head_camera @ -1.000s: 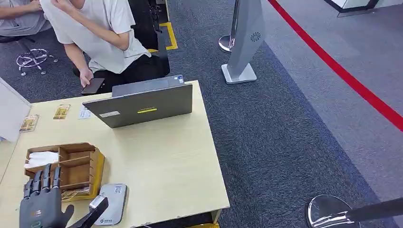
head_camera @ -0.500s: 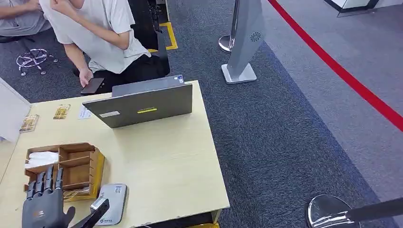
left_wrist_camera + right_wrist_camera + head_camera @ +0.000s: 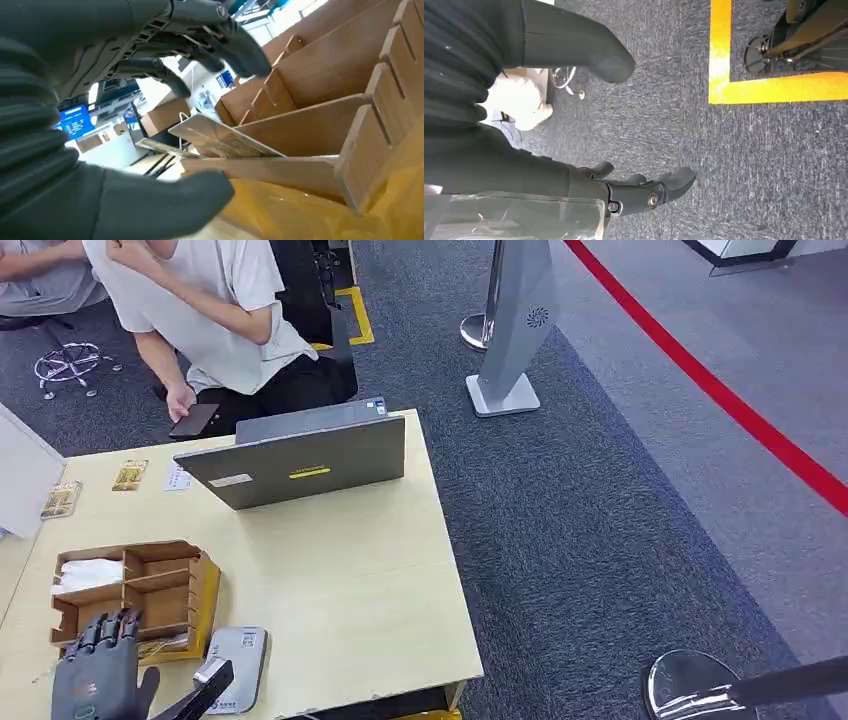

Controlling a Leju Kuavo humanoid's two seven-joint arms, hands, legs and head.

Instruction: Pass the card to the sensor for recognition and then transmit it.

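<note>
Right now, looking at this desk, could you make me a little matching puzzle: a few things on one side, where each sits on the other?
Things:
1. laptop
2. wooden organizer
3. card reader
4. left hand

Places:
A. near edge, right of the organizer
B. far edge, by the seated person
C. over the organizer's near slot
D. left part of the table

Pairs: 1-B, 2-D, 3-A, 4-C

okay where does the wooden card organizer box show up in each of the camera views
Head view: the wooden organizer sits near the table's lower-left corner, beside the grey card reader, with the left hand over its near edge.
Left wrist view: its dividers take up the right side, cards leaning in one slot.
Right wrist view: not in it; carpet and the right hand.
Shared landmark: the left hand's fingers above the slots.
</note>
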